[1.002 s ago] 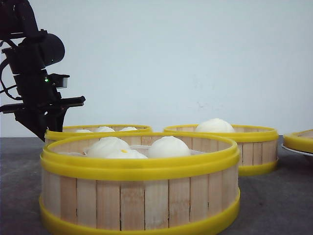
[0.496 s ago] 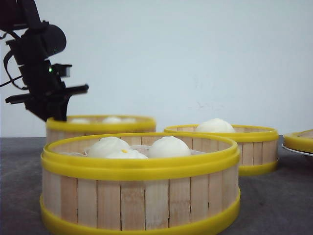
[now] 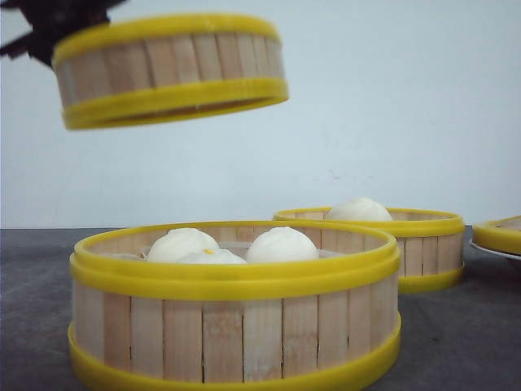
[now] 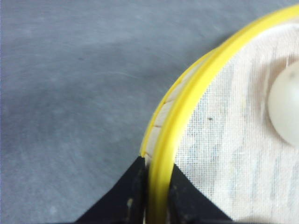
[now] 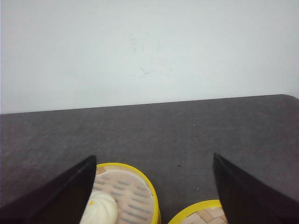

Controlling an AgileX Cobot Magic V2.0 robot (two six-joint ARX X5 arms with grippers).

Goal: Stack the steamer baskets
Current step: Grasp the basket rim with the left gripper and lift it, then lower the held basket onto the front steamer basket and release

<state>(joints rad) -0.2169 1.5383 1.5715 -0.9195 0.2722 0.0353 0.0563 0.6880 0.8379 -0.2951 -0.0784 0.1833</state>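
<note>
A steamer basket hangs in the air at the upper left of the front view, slightly tilted, above the near steamer basket, which holds white buns. My left gripper is shut on the raised basket's left wall. In the left wrist view its jaws pinch the yellow rim, one finger inside and one outside; a bun lies on the cloth liner. Another basket with a bun stands at the back right. My right gripper is open above a basket and holds nothing.
A further yellow rim shows at the far right edge of the front view, on a white plate. The right wrist view catches part of a second basket. Grey tabletop and a pale wall lie behind.
The left gripper has lifted the back-left basket off the table, from behind the near basket up to the top left of the view. The other baskets have not moved.
</note>
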